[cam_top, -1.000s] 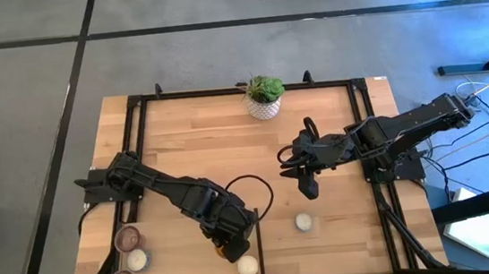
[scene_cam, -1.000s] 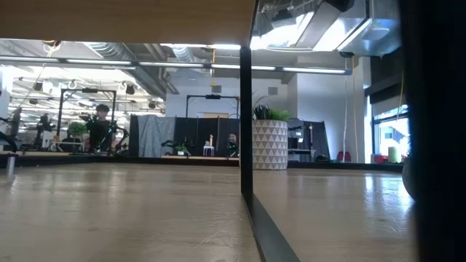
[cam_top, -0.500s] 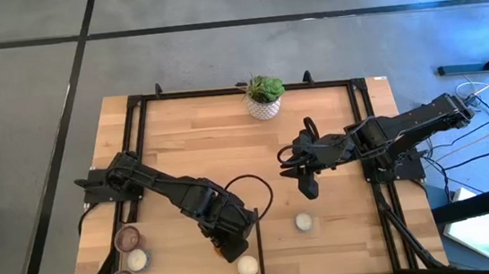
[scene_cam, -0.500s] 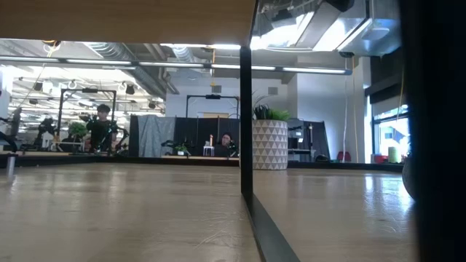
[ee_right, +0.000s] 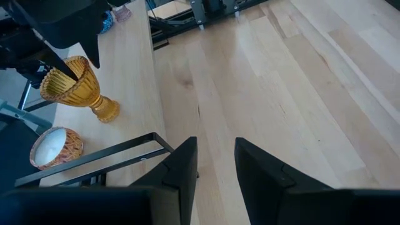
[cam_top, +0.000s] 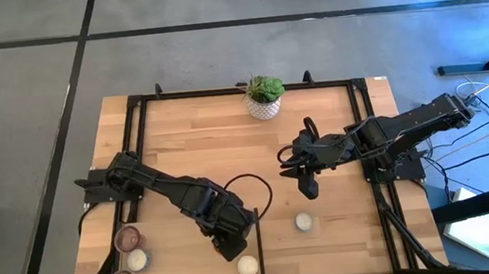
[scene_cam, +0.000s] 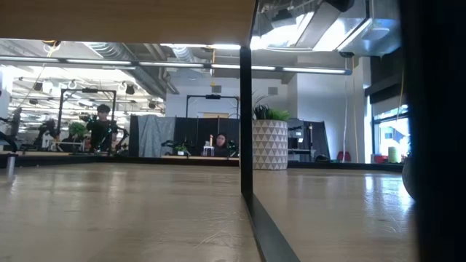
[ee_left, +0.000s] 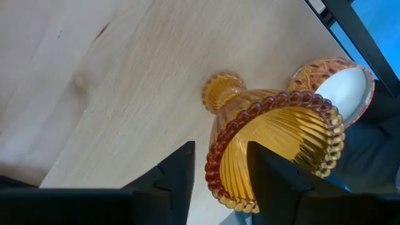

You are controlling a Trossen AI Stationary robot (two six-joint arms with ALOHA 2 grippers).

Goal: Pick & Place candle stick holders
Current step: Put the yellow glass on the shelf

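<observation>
Wooden table point(cam_top: 192, 151) carried both arms. Left gripper point(cam_top: 224, 243) sat raised near front edge, grasping rim of amber candle stick holder point(ee_left: 275, 147), tilted, beside white holder point(cam_top: 247, 266). Right gripper point(cam_top: 308, 186) hovered mid-table, fingers apart, empty.

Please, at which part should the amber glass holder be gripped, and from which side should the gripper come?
Grip the amber holder by its bowl wall, coming from above onto the open mouth, one finger inside, one outside, as the left gripper does. The bowl flares probably too wide to span; the stem is short and near the table.
</observation>
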